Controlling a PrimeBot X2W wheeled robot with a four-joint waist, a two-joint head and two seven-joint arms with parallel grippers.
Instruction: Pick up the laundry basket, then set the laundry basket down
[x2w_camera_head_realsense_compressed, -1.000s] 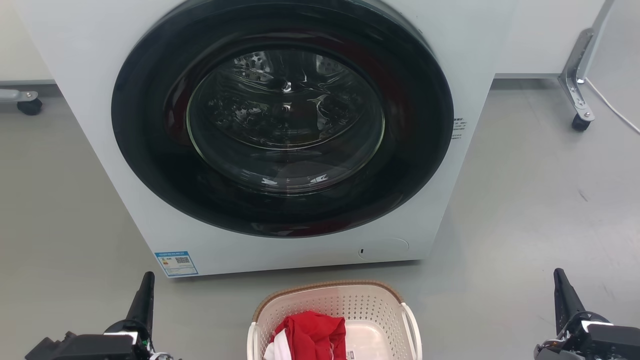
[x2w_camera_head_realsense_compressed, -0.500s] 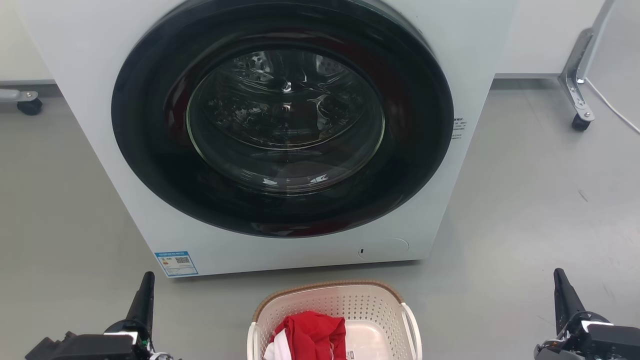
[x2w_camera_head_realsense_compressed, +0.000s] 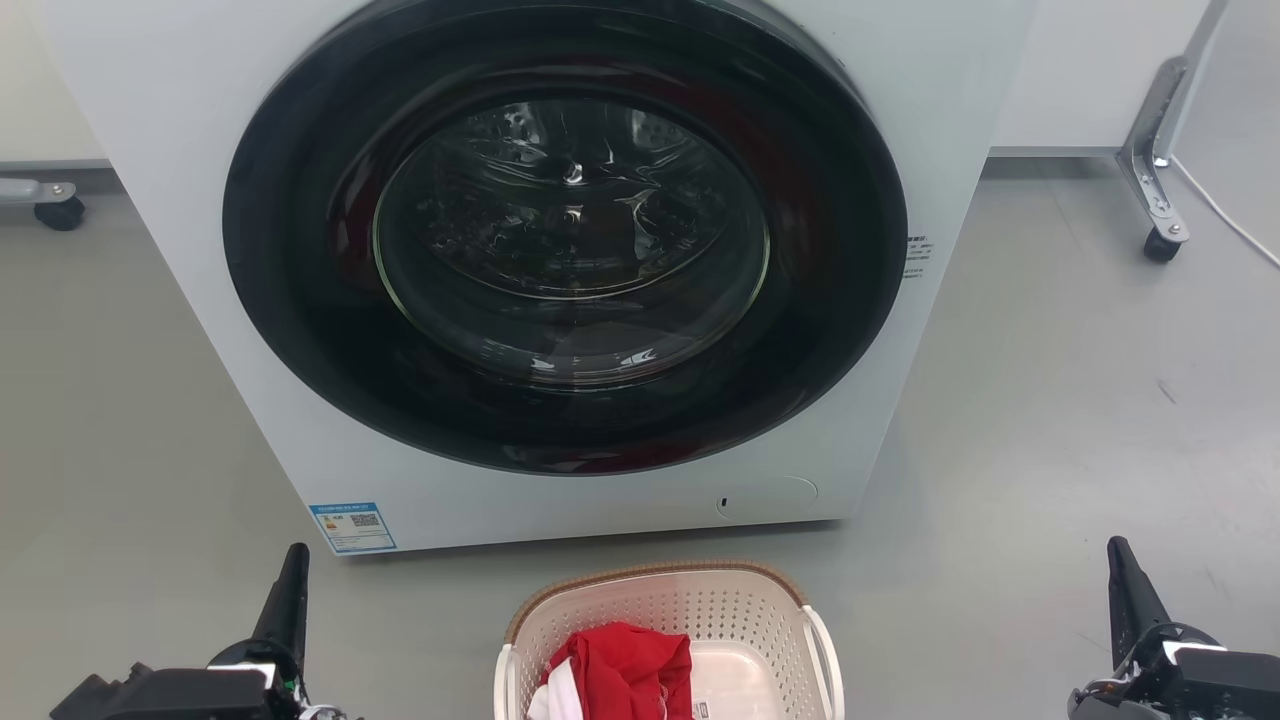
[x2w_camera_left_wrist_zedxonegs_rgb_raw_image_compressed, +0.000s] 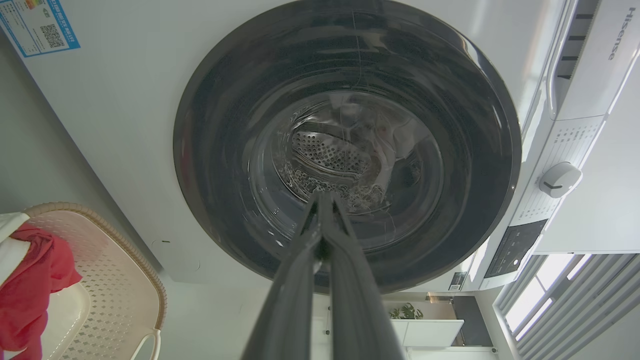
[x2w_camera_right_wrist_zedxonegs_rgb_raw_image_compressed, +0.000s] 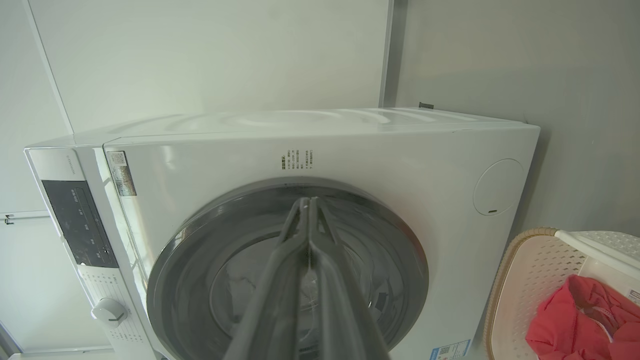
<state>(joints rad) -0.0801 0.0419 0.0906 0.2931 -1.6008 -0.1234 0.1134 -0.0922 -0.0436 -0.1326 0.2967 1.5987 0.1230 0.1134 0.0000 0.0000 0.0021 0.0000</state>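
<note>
The head view has the laundry basket (x2w_camera_head_realsense_compressed: 660, 575) at 6 o'clock, standing on the grey floor (x2w_camera_head_realsense_compressed: 1050, 400) just in front of the washing machine (x2w_camera_head_realsense_compressed: 150, 150). The left gripper (x2w_camera_head_realsense_compressed: 296, 550) is at 7 o'clock and the right gripper (x2w_camera_head_realsense_compressed: 1116, 545) at 5 o'clock, both well apart from the basket. The wrist views add what the head view cuts off: the control knob (x2w_camera_left_wrist_zedxonegs_rgb_raw_image_compressed: 560, 179) and dark panel (x2w_camera_left_wrist_zedxonegs_rgb_raw_image_compressed: 512, 247) of the machine. They also show each gripper with its two fingers pressed together on nothing. Inside the basket a red cloth (x2w_camera_head_realsense_compressed: 625, 665) lies over a white cloth (x2w_camera_head_realsense_compressed: 552, 702) (toward its 9 o'clock side). The round door (x2w_camera_head_realsense_compressed: 565, 420) is closed.
</note>
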